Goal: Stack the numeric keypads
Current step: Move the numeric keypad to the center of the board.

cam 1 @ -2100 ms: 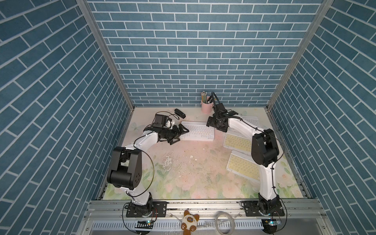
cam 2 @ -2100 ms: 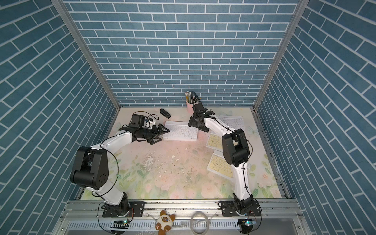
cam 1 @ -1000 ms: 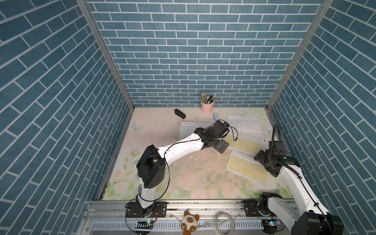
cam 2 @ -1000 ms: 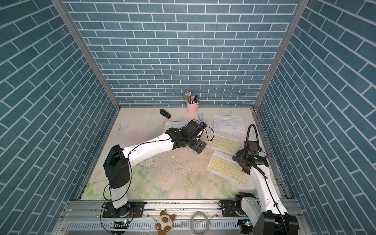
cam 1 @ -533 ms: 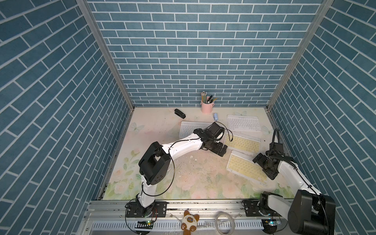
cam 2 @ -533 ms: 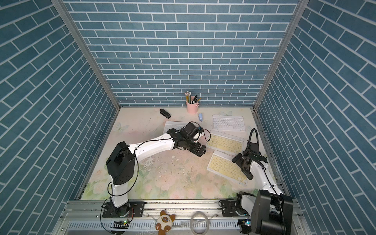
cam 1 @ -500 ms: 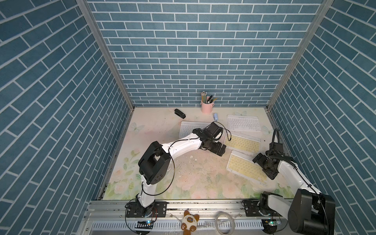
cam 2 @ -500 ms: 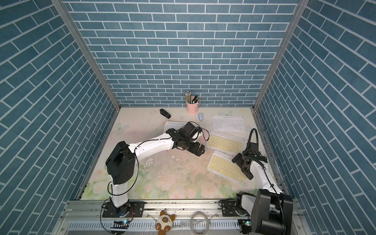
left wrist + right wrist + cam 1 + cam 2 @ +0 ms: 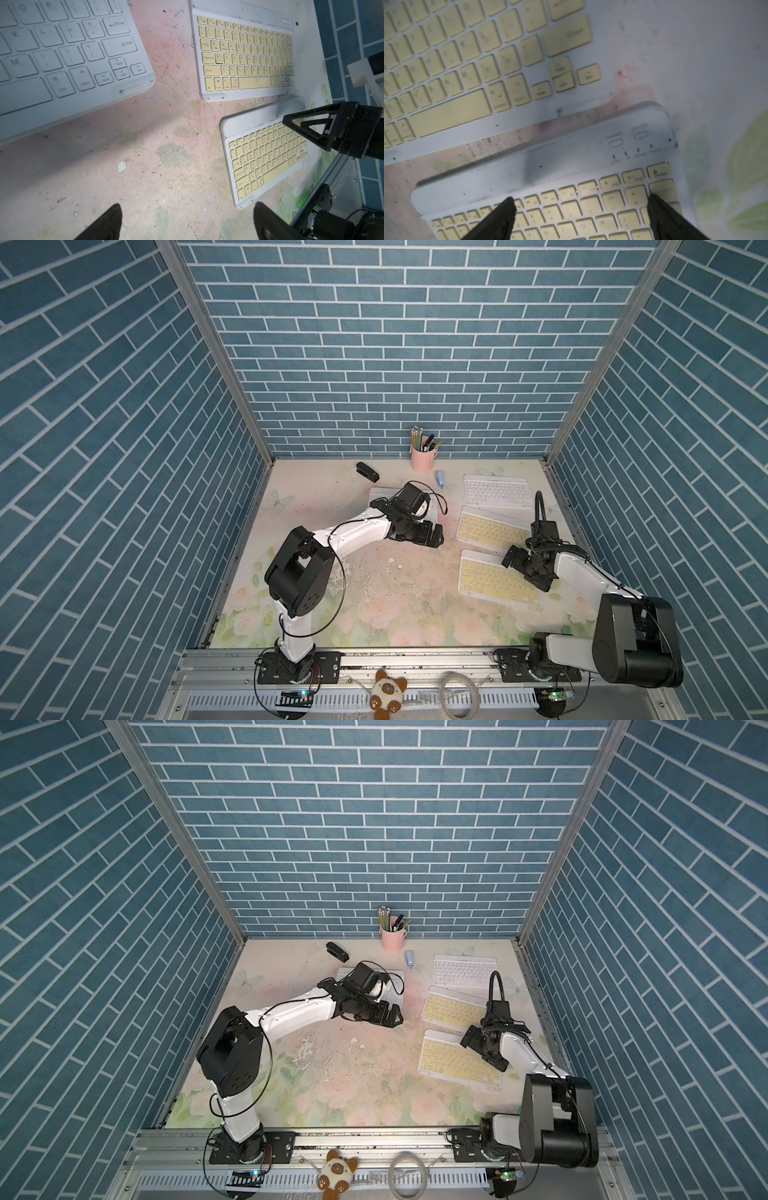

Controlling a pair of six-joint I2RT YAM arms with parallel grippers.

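Your left tool, wide and empty, has drawn back slightly toward 10 o'clock from the farther yellow-keyed keyboard's left edge. Your right tool hangs wide open, holding nothing, over the nearer yellow-keyed keyboard's far right corner at 4 o'clock. Bare counter lies open from 6 to 9 o'clock.

A pink cup of pencils and pens stands by the brick back wall. Near it lie 1 black stapler and 1 small blue stick. On the front rail (off the floral table) sit a plush cat and a clear coil.
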